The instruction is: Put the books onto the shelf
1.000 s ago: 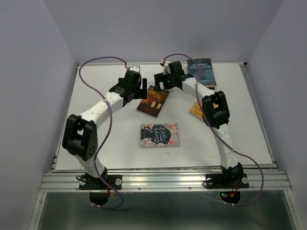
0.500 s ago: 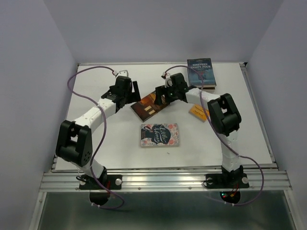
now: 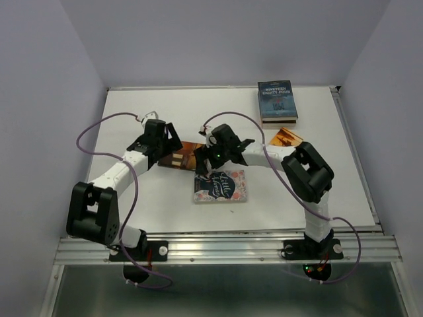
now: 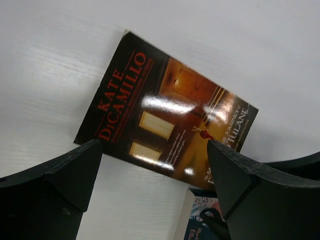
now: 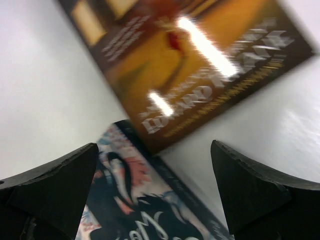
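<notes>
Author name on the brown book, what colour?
Red letters on the brown book; clearest in the left wrist view.

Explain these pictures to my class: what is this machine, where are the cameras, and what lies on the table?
Two white-and-black robot arms are bolted at the near edge of a white table. The wide picture looks down from above and behind them. The other two come from a camera on each wrist, so the dark shapes at the bottom are that arm's own fingers. On the table lie a brown paperback, a navy paperback with pink flowers, a dark blue paperback at the back and an orange one. The left tool and right tool stand open near the brown book, holding nothing.
</notes>
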Controlling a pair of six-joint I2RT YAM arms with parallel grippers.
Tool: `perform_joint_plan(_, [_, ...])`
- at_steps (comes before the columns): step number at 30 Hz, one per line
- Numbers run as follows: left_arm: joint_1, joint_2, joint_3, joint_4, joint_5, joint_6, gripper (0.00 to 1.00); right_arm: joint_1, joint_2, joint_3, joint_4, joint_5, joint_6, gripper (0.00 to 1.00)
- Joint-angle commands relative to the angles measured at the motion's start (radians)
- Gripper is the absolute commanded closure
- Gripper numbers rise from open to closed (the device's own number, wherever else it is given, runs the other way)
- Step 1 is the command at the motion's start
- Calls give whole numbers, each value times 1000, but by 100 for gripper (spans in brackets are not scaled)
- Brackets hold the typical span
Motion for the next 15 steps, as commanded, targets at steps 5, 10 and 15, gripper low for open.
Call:
perform_joint_plan(5, [22, -168, -224, 37, 28, -281, 2, -60, -64, 120, -29, 218, 48, 0])
perform_joint_plan(10, [37, -111, -258, 148, 77, -335, 16, -71, 31, 247, -68, 160, -31, 0])
perform_joint_plan(15, [39, -19, -225, 173, 89, -356, 30, -82, 181, 434, -117, 83, -102, 0])
